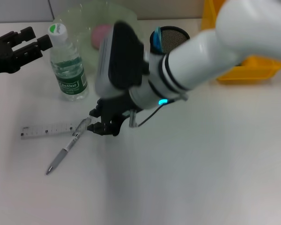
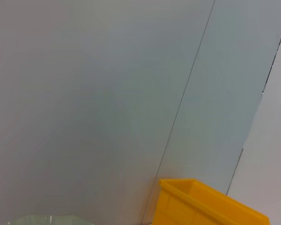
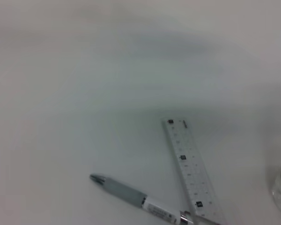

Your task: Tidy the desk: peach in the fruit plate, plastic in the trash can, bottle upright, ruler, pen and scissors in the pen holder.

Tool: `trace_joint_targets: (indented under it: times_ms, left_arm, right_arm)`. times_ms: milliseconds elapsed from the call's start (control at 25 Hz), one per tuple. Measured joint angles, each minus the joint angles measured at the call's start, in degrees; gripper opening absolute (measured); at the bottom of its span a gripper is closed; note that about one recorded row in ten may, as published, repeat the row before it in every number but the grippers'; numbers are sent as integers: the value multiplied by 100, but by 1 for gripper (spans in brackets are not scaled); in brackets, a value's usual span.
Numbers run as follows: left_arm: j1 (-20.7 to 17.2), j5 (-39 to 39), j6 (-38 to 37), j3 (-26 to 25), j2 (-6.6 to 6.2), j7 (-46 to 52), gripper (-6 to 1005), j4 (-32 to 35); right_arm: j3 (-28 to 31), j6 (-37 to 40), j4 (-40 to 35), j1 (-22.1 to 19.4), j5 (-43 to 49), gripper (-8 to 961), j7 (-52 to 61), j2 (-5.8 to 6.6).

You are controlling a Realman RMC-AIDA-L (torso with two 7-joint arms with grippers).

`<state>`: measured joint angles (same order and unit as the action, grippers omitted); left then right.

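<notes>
Head view alone shows the right end effector (image 1: 97, 121), fingers apart, over pen (image 1: 65, 151) and ruler (image 1: 49, 130).

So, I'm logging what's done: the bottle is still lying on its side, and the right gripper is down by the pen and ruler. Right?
Not quite. In the head view the bottle stands upright, cap up, beside the fruit plate. The rest holds: the right gripper is down at the pen and ruler.
</notes>
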<state>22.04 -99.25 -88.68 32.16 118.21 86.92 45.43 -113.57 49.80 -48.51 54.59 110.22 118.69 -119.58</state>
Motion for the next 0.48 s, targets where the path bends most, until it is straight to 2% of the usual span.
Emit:
trace_joint_targets:
  times_ms: [40, 160, 480]
  left_arm:
    - [0, 0, 0, 0, 0, 0, 699, 0]
    - [-19, 2, 2, 0, 0, -1, 699, 0]
    - [-77, 3, 8, 0, 2, -57, 699, 0]
  right_arm:
    - [341, 389, 77, 190, 118, 208, 122, 4]
    - [646, 750, 133, 382, 447, 278, 366, -4]
    - [546, 811, 466, 713, 647, 426, 580, -34]
